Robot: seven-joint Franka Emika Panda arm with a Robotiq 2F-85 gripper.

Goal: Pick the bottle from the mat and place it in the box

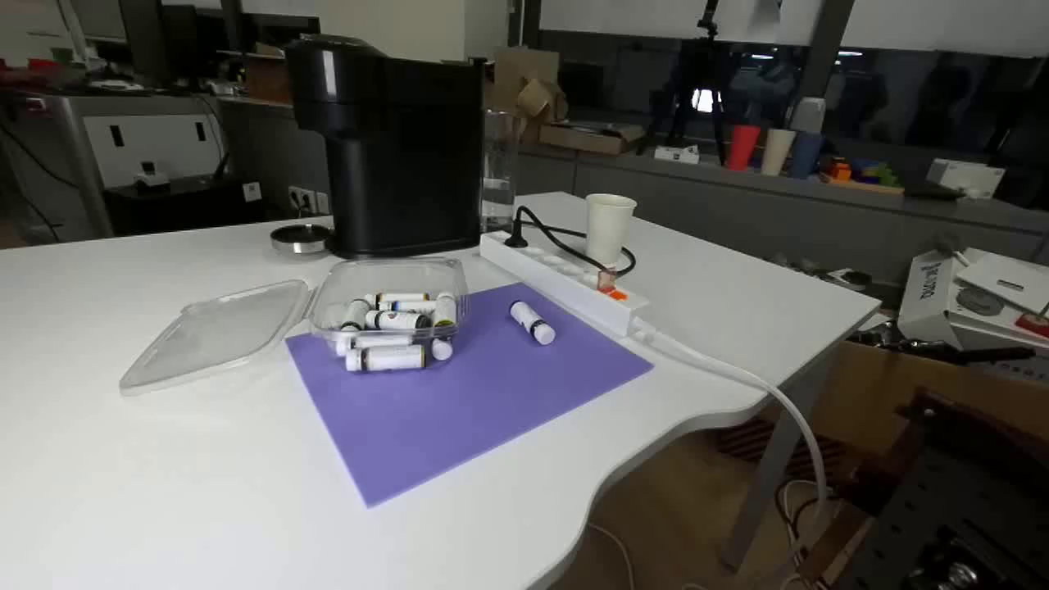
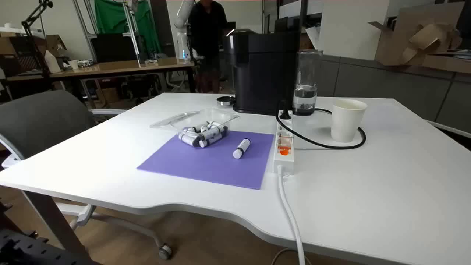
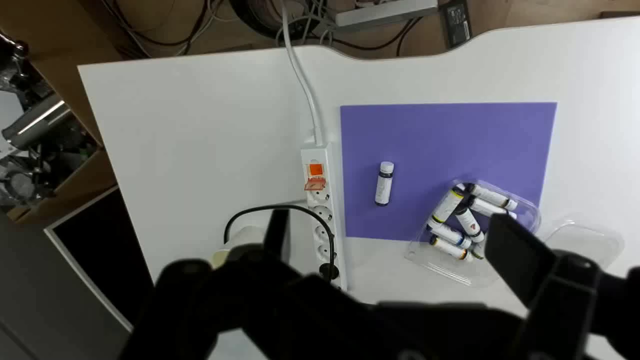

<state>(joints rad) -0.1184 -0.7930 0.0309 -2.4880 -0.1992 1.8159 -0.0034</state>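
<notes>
From the left of the wrist view, the white tabletop runs in from its straight edge to a pale paper cup, with a black cable curving around it. One of the two black fingers stands in front of the cup in this view; its partner is far over to the right, so the pair is spread wide, with a broad gap between. Next comes a long white power strip, its white cord leading to the wavy tabletop edge.

Just right of the strip lies a flat rectangular purple mat. On it, near the edge facing the strip, a small white cylindrical bottle with dark bands rests on its side, apart from both fingers. Farther right, a shallow clear-plastic box overlaps a corner of the mat and holds several similar bottles, heaped at angles. The right-hand finger hides part of the box. Beyond it, a flat clear-plastic lid is opened out over the tabletop.

In both exterior views a tall black machine stands behind the box, between a round metal dish and a transparent cylinder.
</notes>
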